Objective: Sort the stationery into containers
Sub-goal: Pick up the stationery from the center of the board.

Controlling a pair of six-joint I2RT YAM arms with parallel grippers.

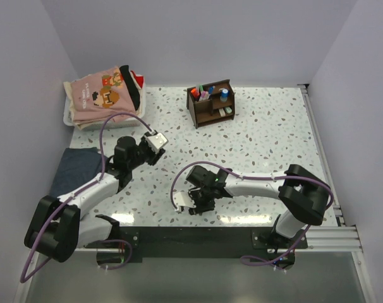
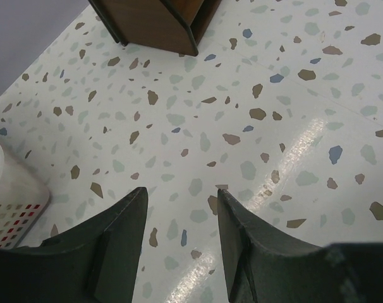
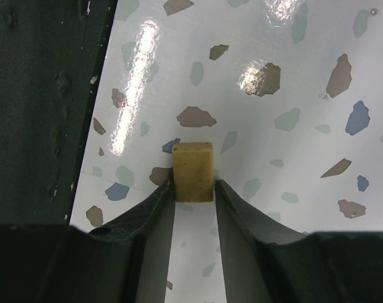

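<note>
Right gripper [image 3: 194, 187] pinches the tan eraser [image 3: 193, 165] by its flat sides; likely light, rubbery, grippy. Left gripper [image 2: 182, 211], at eleven o'clock, hangs spread, empty.

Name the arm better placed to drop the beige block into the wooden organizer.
Right. The right tool grips the beige block between its fingertips. The left tool hangs open and empty, though closer to the wooden organizer.

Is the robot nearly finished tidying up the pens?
Mostly. Several pens already stand in the dark brown wooden organizer. The right gripper pinches a small tan rectangular block, not yet put away. The left gripper is open and empty.
</note>
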